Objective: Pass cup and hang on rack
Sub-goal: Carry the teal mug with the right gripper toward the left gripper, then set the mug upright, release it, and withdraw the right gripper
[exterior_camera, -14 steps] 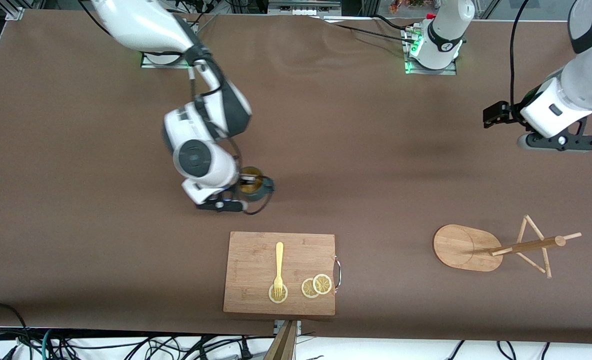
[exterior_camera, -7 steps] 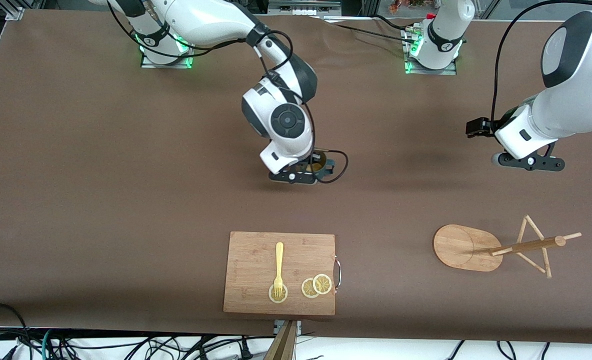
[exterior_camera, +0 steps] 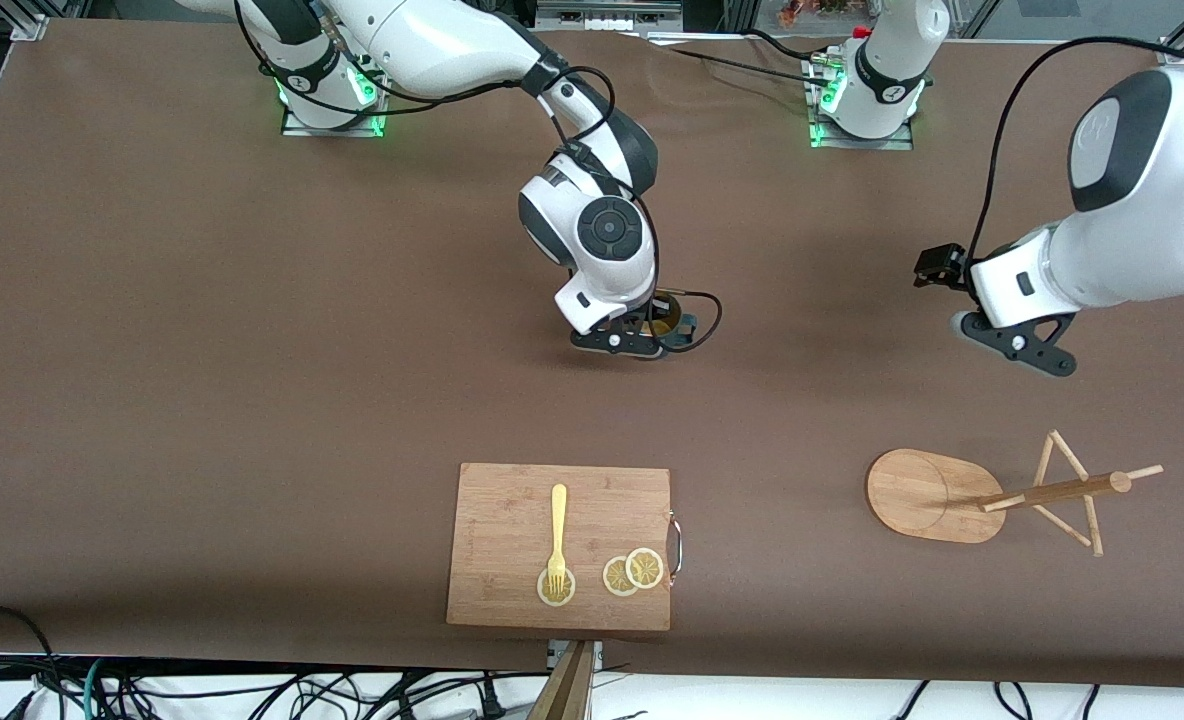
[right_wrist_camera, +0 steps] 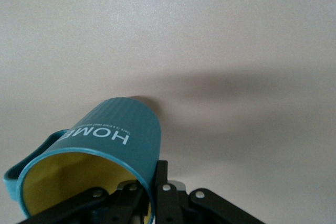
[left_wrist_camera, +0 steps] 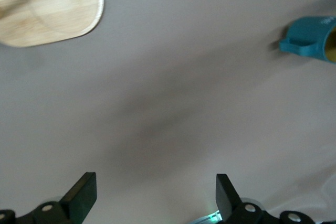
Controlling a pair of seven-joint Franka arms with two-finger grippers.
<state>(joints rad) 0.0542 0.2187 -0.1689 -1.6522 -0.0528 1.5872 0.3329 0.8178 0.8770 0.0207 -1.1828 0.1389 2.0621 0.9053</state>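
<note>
**Right gripper carries the mug toward a handover**

Right gripper (exterior_camera: 652, 340) is clamped on the rim of the small dark teal ribbed mug with a yellow-tan inside (exterior_camera: 668, 322), one finger inside the wall and one outside as the right wrist view shows it, the cup (right_wrist_camera: 100, 156) tilted over bare brown table (exterior_camera: 202, 350) near the middle. Left gripper (exterior_camera: 1014, 342), fingers spread wide with nothing between them, hangs over the table toward the left arm's end; from its wrist view the mug (left_wrist_camera: 311, 39) sits at about two o'clock, handle turned toward it.

The mug looks rigid and fairly light, probably glazed, so likely slick and chip-prone if dropped. A wall pinch opposite the present grip, or across the body, would leave the small handle free for a peg.

The light bamboo mug tree with an oval base and thin pegs (exterior_camera: 937, 495) stands upright, ready for hanging. A rectangular bamboo cutting board (exterior_camera: 512, 520) bearing a yellow fork (exterior_camera: 557, 530) and lemon slices (exterior_camera: 632, 572) sits well apart, out of the way.
</note>
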